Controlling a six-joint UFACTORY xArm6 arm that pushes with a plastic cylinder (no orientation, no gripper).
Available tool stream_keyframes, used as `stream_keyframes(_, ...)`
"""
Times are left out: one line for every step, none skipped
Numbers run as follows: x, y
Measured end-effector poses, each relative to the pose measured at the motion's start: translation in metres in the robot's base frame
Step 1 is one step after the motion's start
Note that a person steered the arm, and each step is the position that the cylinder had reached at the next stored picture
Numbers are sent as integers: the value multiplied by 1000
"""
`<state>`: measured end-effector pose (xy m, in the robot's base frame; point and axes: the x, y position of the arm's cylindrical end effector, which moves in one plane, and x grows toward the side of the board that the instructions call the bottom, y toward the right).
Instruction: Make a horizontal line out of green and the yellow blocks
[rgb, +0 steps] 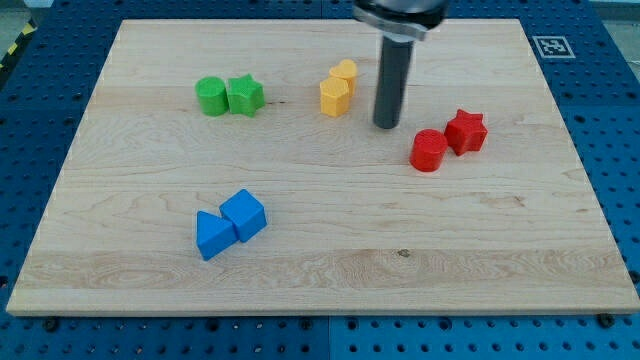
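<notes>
A green cylinder (211, 96) and a green star (245, 95) touch side by side at the view's upper left. Two yellow blocks stand close together right of them: a yellow hexagon-like block (334, 97) and a second yellow block (345, 72) just behind it. My tip (386, 125) rests on the board to the right of the yellow blocks, a short gap away, not touching them. The rod rises from it to the view's top.
A red cylinder (429, 150) and a red star (466, 131) sit together just right of my tip. A blue triangle (212, 236) and a blue cube (244, 214) touch at the lower left. The wooden board (320, 290) lies on a blue perforated table.
</notes>
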<state>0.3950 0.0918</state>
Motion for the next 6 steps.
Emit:
stream_keyframes(-7, 8)
stream_keyframes(-21, -3)
stream_keyframes(-26, -17)
stream_keyframes(-35, -30)
stream_keyframes(-39, -36)
stream_keyframes(-36, -36)
